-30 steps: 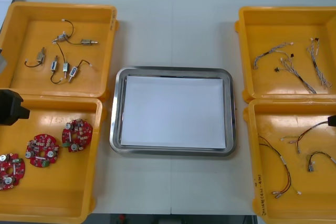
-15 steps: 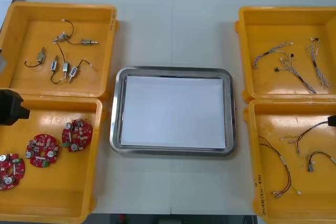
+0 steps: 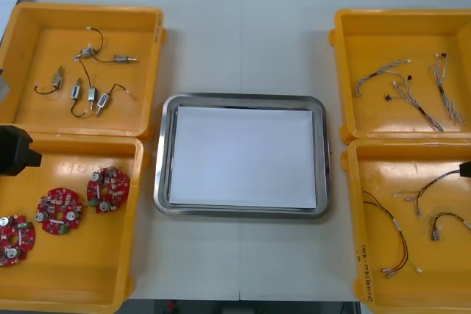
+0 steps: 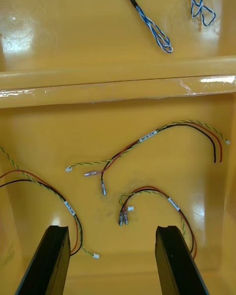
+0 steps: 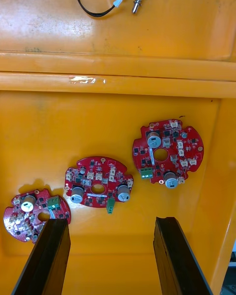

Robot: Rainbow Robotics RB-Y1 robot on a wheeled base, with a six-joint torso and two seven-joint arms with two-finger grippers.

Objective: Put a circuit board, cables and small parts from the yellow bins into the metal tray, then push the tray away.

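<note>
Metal tray [image 3: 160, 156]: table centre, between yellow bins [image 3: 81, 134]; shiny rim, flat white inside, bare.
Progress: 0 items loaded; every pick plus the push pending.
Circuit boards [image 5: 167, 152]: 3, round, red, near left bin.
Left gripper [image 5: 110, 223]: wide, over boards.
Right gripper [image 4: 111, 228]: wide, over thin red and yellow cables [image 4: 147, 137].

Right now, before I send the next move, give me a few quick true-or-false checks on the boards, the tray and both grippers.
1. Three circuit boards lie together in the near left bin. True.
2. The left gripper is shut on a board. False: its fingers stand open above the circuit boards, holding nothing.
3. The tray already holds a cable. False: it shows just its white inside.
4. The right gripper hangs open over red and yellow cables. True.
</note>
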